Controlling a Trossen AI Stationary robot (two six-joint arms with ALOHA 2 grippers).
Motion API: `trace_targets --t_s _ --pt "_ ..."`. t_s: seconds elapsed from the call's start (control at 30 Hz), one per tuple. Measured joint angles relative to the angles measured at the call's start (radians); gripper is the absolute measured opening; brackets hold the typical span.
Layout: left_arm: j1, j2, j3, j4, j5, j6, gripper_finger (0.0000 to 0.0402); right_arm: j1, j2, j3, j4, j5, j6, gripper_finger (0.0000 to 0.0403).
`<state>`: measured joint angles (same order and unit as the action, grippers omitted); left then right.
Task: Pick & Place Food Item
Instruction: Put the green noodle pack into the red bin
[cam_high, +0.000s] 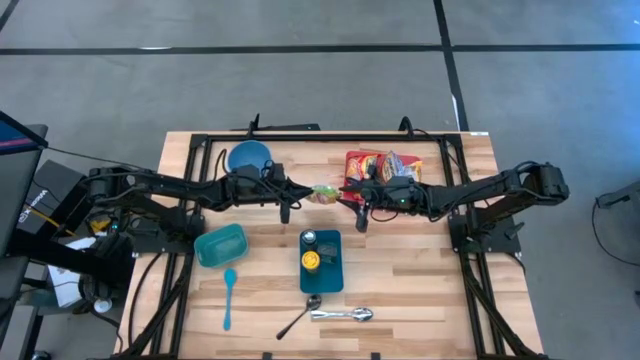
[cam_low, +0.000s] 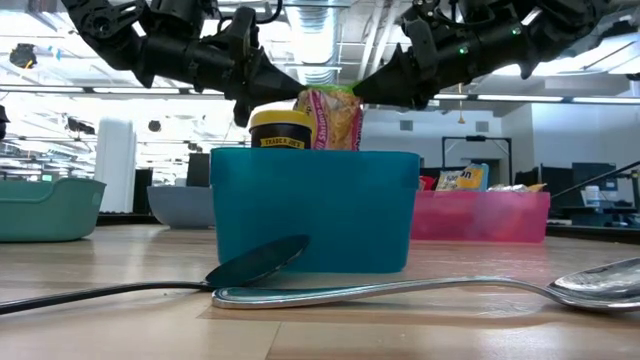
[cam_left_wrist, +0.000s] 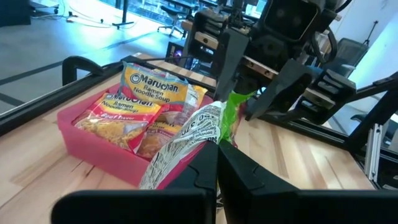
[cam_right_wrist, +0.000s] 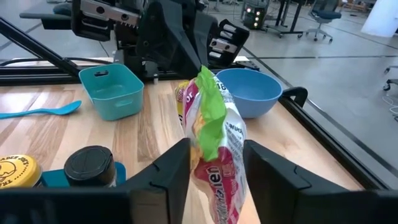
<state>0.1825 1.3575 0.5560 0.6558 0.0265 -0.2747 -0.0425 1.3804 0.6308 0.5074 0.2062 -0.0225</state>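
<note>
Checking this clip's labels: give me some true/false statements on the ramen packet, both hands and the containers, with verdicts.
1. The left hand is shut on the ramen packet. True.
2. The right hand is far from the packet. False: its fingers stand either side of the packet, not yet closed on it.
3. The packet lies flat on the table. False: it hangs in the air between both hands.
4. The pink bin holds more ramen packets. True.
5. The blue bowl holds a jar. False: it looks empty; the jars stand in the dark blue tray.
</note>
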Motion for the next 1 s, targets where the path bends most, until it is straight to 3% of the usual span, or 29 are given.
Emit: trace_targets --t_s 0.63,1.0 --pt "0.0 0.0 0.0 -0.001 0.0 0.0 0.0 0.0 0.0 0.0 -0.005 0.0 0.025 0.0008" --pt "0.0 0.0 0.0 -0.002 0.0 0.006 0.0 0.0 0.0 0.0 -0.004 0.0 0.023 0.0002"
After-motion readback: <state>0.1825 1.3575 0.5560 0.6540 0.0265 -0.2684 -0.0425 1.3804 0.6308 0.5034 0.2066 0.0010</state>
